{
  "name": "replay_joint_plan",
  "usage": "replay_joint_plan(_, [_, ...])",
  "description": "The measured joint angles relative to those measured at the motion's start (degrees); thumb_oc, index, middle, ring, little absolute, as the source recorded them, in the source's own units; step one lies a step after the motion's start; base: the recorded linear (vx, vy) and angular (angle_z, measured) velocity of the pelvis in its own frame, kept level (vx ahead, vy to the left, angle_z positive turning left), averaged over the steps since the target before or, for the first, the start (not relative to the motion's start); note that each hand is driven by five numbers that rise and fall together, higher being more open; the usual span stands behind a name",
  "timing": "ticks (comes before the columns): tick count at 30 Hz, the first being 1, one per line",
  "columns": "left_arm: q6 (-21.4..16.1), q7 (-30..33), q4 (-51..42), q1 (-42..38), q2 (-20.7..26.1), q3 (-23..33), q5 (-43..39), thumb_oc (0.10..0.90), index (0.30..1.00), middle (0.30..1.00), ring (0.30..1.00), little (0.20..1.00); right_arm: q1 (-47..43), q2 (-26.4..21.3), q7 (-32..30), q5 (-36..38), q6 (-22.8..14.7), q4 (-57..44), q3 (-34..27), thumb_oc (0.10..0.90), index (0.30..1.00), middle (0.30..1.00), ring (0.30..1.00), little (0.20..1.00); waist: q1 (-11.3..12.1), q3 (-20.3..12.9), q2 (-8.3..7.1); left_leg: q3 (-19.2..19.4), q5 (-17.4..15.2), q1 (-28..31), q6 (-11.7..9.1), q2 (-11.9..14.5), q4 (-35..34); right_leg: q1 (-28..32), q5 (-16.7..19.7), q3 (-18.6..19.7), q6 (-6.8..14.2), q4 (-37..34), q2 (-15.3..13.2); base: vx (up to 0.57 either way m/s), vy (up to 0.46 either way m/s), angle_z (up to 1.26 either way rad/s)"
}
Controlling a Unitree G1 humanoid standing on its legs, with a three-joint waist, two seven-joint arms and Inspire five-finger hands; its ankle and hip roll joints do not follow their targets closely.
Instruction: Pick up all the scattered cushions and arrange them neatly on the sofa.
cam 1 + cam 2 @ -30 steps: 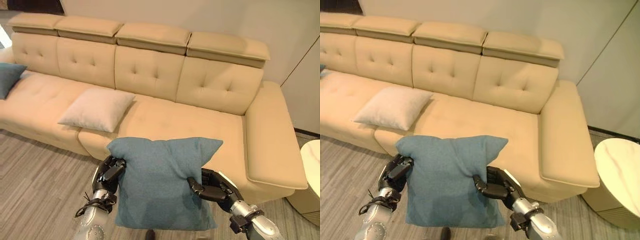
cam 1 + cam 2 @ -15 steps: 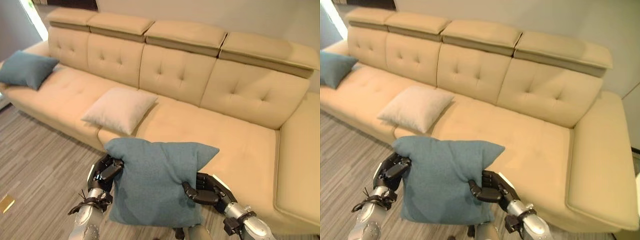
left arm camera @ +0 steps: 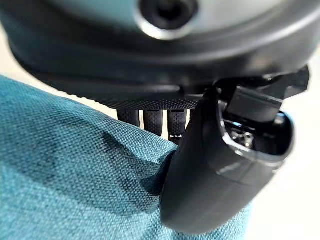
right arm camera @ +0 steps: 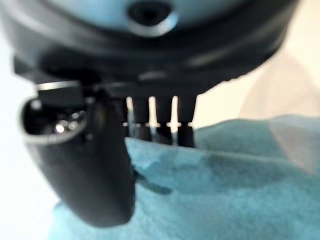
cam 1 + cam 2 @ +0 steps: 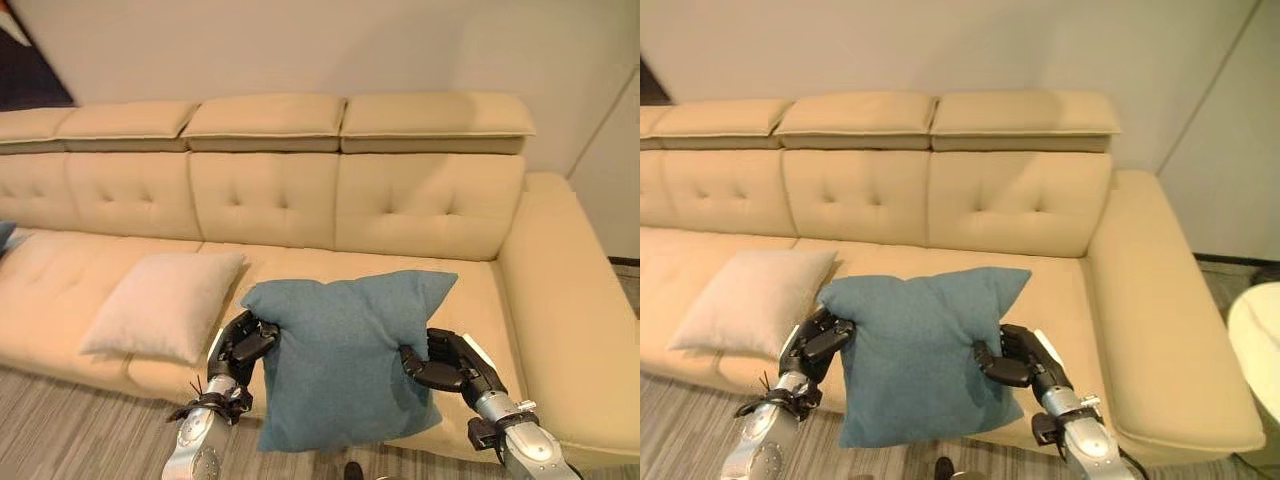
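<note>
I hold a teal cushion upright in front of the beige sofa, over the front edge of its right seat. My left hand pinches the cushion's left edge, thumb pressed into the cloth. On the cushion's right edge my right hand is clamped the same way, its thumb on the fabric. A cream cushion lies flat on the sofa seat to the left. A sliver of another teal cushion shows at the far left of the sofa.
The sofa's wide right armrest runs down the right side. A round pale side table stands beyond it. Grey wood-look floor lies in front of the sofa. The seat behind the held cushion is bare.
The camera has swung right and moved closer to the sofa. The teal cushion, still held by both hands, now sits over the seat's front edge.
</note>
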Motion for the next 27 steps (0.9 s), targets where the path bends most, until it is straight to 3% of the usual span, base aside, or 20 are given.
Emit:
replay_joint_plan(3, [0.18,0.92,0.10,-0.68,0.17,-0.55,0.04,0.400,0.300,0.300,0.300,0.300,0.10,0.90,-0.90,-1.00,0.00,0.40,-0.02,0.400,0.300,0.300,0.300,0.300,0.64,0.70,-0.79,-2.49,3.21,-1.57,1.10,-0.10,-9.03,2.02,0.18,3.57,0.76,-1.69,0.13,0.22,0.109,-0.67])
replay_joint_plan(6, [0.32,1.12,0.20,-0.80,0.36,-0.81,1.23,0.400,0.300,0.300,0.300,0.300,0.93,1.27,-0.97,-1.00,-0.01,0.47,0.00,0.400,0.300,0.300,0.300,0.300,0.44,0.88,-0.22,-3.06,8.08,-1.74,2.13,-0.39,-14.98,4.04,-0.79,5.47,2.34,-2.71,0.07,0.24,0.176,-0.39])
replay_joint_plan(8, [0.44,1.14,0.20,-0.79,0.31,-1.29,2.28,0.400,0.300,0.300,0.300,0.300,1.56,1.15,-0.97,-0.99,-0.02,0.46,-0.10,0.400,0.300,0.300,0.300,0.300,0.35,0.64,1.72,-3.26,14.33,-0.08,2.77,-0.31,-19.26,4.88,-2.03,5.91,3.82,-2.68,0.79,0.22,0.179,-0.16])
replay_joint_plan(9, [0.54,1.20,0.26,-0.98,0.66,-2.41,2.28,0.400,0.300,0.300,0.300,0.300,1.80,1.64,-0.98,-1.01,-0.03,1.07,-0.56,0.400,0.300,0.300,0.300,0.300,0.19,0.50,2.65,-3.74,16.86,1.33,4.07,-0.27,-21.71,5.19,-3.29,5.93,4.39,-2.31,0.67,0.22,0.174,0.02])
replay_joint_plan(12, [1.15,2.26,0.08,-0.99,1.15,-2.96,2.48,0.400,0.300,0.300,0.300,0.300,2.55,2.37,-1.08,-1.00,-0.02,1.83,-0.90,0.400,0.300,0.300,0.300,0.300,0.30,0.44,3.16,-2.62,18.58,5.88,6.22,-3.78,-28.40,5.73,-6.19,6.09,7.59,-0.60,-3.08,0.20,0.172,0.01])
replay_joint_plan(15, [1.19,2.30,-0.19,-1.36,2.22,-2.81,3.31,0.400,0.300,0.300,0.300,0.300,2.65,3.82,-0.66,-1.01,-0.02,1.83,-0.57,0.400,0.300,0.300,0.300,0.300,0.52,0.38,3.25,-2.58,18.83,7.60,7.11,-6.31,-30.48,6.47,-7.68,5.96,9.86,-0.21,-5.68,0.13,0.157,0.06])
replay_joint_plan(18, [1.25,3.08,-0.27,-1.91,3.34,-2.83,3.43,0.400,0.300,0.300,0.300,0.300,2.27,4.52,-0.60,-2.32,0.00,2.06,0.44,0.400,0.300,0.300,0.300,0.300,1.14,0.51,3.48,-2.49,18.35,8.50,8.04,-6.67,-30.49,4.51,-9.59,5.97,12.35,5.08,-6.23,0.04,0.120,-0.05])
replay_joint_plan(21, [1.22,3.43,-0.34,-2.36,4.47,-2.68,3.51,0.400,0.300,0.300,0.300,0.300,1.06,4.72,-0.60,-4.25,0.00,2.14,0.70,0.400,0.300,0.300,0.300,0.300,2.29,1.09,3.55,0.57,17.06,9.70,9.80,-5.47,-30.55,-3.76,-11.43,4.94,15.95,21.70,-5.44,0.08,0.067,-0.46])
replay_joint_plan(22, [1.23,3.43,-0.28,-2.70,4.59,-2.81,4.27,0.400,0.300,0.300,0.300,0.300,1.03,5.01,-0.61,-4.68,-0.02,2.15,0.31,0.400,0.300,0.300,0.300,0.300,2.28,1.61,3.21,1.02,16.18,10.63,10.72,-5.06,-30.57,-7.31,-12.29,2.28,17.88,30.08,-6.77,0.14,-0.040,-0.30])
replay_joint_plan(23, [1.24,3.43,-0.26,-2.73,4.41,-2.89,4.54,0.400,0.300,0.300,0.300,0.300,1.23,5.24,-0.64,-4.79,-0.02,2.17,0.03,0.400,0.300,0.300,0.300,0.300,1.93,1.89,2.95,1.18,15.89,10.92,10.61,-5.32,-30.54,-8.47,-13.35,0.10,17.35,31.76,-8.70,0.15,-0.091,-0.17])
replay_joint_plan(26, [1.25,3.41,-0.30,-2.85,4.33,-3.65,4.54,0.400,0.300,0.300,0.300,0.300,1.43,5.38,-0.63,-4.65,-0.01,2.13,-0.45,0.400,0.300,0.300,0.300,0.300,1.46,1.92,2.81,1.73,15.23,10.42,10.15,-5.42,-30.54,-9.95,-11.75,-0.87,15.68,21.77,-16.06,0.19,-0.182,-0.19])
replay_joint_plan(27, [1.25,3.40,-0.29,-2.86,4.39,-3.67,4.56,0.400,0.300,0.300,0.300,0.300,1.45,5.38,-0.60,-4.60,-0.01,2.13,-0.28,0.400,0.300,0.300,0.300,0.300,1.22,1.96,2.75,1.54,15.19,10.20,9.94,-5.36,-30.57,-9.96,-10.60,-0.48,15.70,18.01,-17.31,0.29,-0.338,-0.01])
